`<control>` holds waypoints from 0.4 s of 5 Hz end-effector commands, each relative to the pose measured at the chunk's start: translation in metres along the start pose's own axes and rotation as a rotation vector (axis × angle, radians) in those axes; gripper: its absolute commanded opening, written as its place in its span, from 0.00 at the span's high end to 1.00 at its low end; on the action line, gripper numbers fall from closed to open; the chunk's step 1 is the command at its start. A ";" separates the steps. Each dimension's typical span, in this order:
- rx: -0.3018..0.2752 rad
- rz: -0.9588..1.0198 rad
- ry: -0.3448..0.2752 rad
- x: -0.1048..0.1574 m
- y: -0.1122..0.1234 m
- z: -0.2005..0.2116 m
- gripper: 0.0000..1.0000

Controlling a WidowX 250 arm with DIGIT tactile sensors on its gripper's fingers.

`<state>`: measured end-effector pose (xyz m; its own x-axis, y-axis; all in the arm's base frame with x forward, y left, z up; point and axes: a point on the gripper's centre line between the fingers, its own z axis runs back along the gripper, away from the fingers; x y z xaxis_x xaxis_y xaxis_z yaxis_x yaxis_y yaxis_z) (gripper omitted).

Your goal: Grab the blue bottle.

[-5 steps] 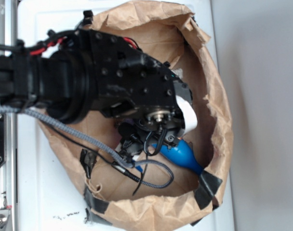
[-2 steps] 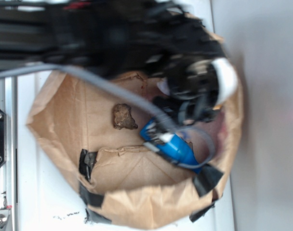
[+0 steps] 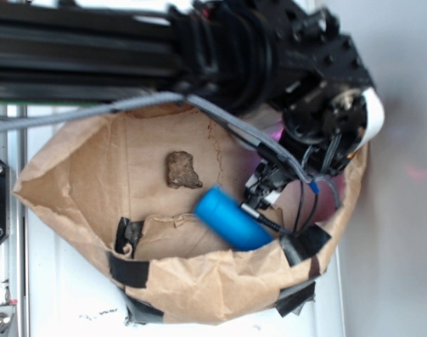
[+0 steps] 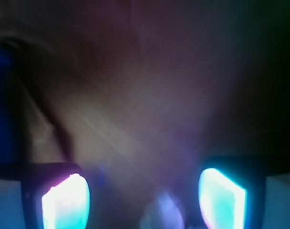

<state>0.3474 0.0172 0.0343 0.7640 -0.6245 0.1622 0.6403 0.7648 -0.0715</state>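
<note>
Clearly the grab is not yet done. Arm (image 3: 199, 49) spans the top of the exterior view, its head over the bag's 2 o'clock rim.

Brown paper bag (image 3: 73, 175), rolled open and patched with black tape (image 3: 126, 270) at 6–7 o'clock and again at 4 o'clock, serves as the container. Inside it:
- blue bottle (image 3: 231, 221), lying on its side on the bag floor toward 4–5 o'clock, blunt end pointing to 10 o'clock; its neck end is hidden behind cables and the bag fold.
- small brown rock-like lump (image 3: 182, 170), near centre, at 10 o'clock from the bottle and apart from it.

Gripper (image 4: 144, 198): in the wrist view the two fingertips (image 4: 66, 202) glow at the bottom edge, spread apart, nothing between them — released. Only blurred paper ahead; a sliver of blue shows at the 9 o'clock edge, so the bottle sits off to one side, not between the jaws.

Judgement: what is left is centring over the bottle, descending and closing on its body.
</note>
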 end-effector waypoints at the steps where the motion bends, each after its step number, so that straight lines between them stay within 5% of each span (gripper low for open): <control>1: 0.001 -0.128 -0.185 0.003 -0.037 0.056 0.00; 2: -0.019 -0.142 -0.209 0.001 -0.041 0.065 0.00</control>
<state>0.3186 -0.0012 0.0781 0.6584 -0.6758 0.3314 0.7388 0.6645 -0.1129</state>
